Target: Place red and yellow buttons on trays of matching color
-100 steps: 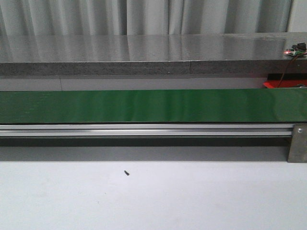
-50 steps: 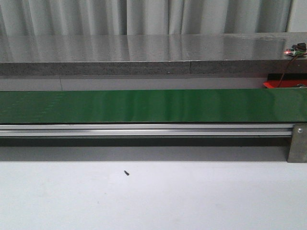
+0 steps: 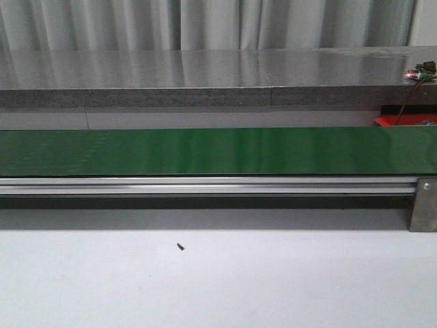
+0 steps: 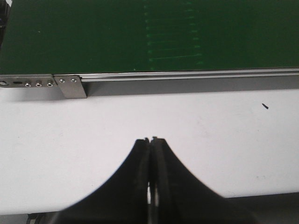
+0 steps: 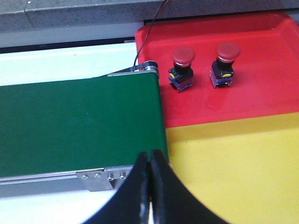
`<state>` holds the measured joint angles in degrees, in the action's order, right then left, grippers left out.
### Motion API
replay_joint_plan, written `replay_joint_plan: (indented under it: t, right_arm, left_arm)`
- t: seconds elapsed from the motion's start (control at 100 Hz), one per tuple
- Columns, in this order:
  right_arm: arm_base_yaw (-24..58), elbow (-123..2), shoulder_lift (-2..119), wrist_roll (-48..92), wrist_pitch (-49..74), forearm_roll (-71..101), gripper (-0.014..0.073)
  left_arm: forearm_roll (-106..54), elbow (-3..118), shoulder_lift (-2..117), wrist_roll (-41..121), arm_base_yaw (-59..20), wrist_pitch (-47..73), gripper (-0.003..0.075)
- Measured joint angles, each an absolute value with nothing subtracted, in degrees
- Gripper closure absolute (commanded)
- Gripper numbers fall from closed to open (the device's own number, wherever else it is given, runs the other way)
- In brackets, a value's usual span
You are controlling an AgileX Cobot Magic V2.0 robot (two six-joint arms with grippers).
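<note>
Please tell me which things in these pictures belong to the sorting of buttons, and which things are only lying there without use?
Belong to the job:
- two red buttons, standing on the red tray
- yellow tray, nothing on the part shown
- green conveyor belt
- left claw and right claw, both shut

Just lying about:
- small dark speck on the white table
- wired device with a red light on the grey ledge

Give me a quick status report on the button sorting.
Both end effectors shut, empty. Two red buttons on red tray. Belt bare.

backdrop: pale pleated curtain point(image 3: 205, 24) | behind: grey stone counter point(image 3: 205, 75) | front: white tabletop point(image 3: 273, 280)
</note>
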<state>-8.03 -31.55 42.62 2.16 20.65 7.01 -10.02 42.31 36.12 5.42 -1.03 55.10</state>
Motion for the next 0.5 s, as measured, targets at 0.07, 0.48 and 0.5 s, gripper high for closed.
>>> replay_joint_plan:
  t: [0.07, 0.48, 0.5]
  right_arm:
    - [-7.91, -30.28, 41.0, 1.86, 20.3, 5.78, 0.0651]
    - [-2.52, -24.68, 33.49, 1.64, 19.76, 2.86, 0.0651]
    - [-2.52, -24.59, 33.49, 1.64, 19.76, 2.86, 0.0651]
  left_arm:
    - [-10.02, 42.31, 36.12, 5.42, -1.03, 55.1, 0.074]
    - [-10.02, 42.31, 36.12, 5.42, -1.03, 55.1, 0.074]
    - [-10.02, 42.31, 36.12, 5.42, -1.03, 55.1, 0.074]
